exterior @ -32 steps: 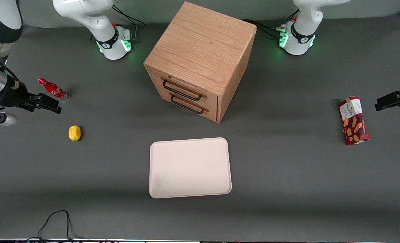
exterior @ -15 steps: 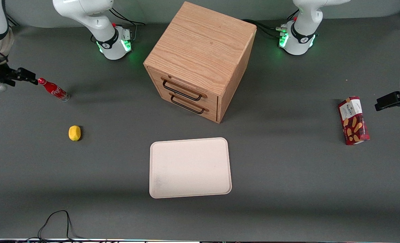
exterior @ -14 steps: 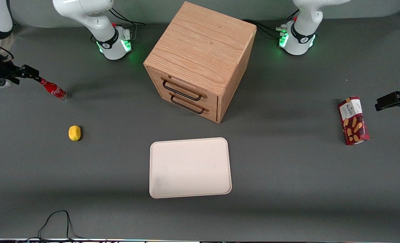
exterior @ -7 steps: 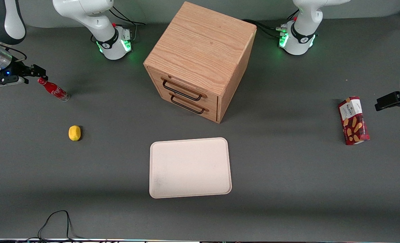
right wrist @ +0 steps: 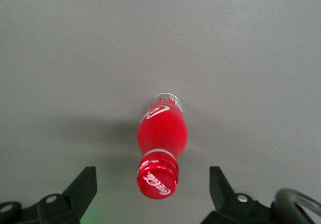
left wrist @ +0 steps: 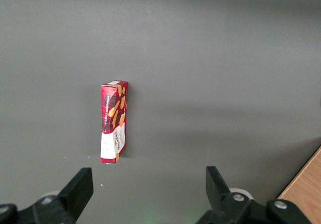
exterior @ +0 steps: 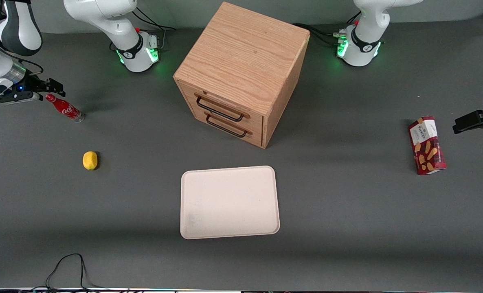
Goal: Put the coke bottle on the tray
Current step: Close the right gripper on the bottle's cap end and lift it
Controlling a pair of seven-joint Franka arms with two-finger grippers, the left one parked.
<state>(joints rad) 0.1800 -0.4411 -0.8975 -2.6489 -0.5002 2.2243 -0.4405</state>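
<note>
The coke bottle (exterior: 64,108), slim and red with white script and a red cap, stands upright on the grey table toward the working arm's end. In the right wrist view I look down on the coke bottle (right wrist: 161,141) and its cap (right wrist: 158,179). My right gripper (exterior: 54,87) hovers just above the cap, open and empty. In the wrist view the gripper (right wrist: 152,194) has its fingers (right wrist: 83,186) spread wide on either side of the cap, not touching it. The cream tray (exterior: 229,201) lies flat and bare, nearer to the front camera, in front of the cabinet.
A wooden drawer cabinet (exterior: 241,73) with two closed drawers stands mid-table. A small yellow lemon (exterior: 90,160) lies nearer the camera than the bottle. A red biscuit box (exterior: 427,145) lies toward the parked arm's end, also in the left wrist view (left wrist: 114,121). A black cable (exterior: 66,266) loops at the table's front edge.
The right gripper came down from the bottle's camera-side, swung outward, then came in over the cap. The bottle has not moved.
</note>
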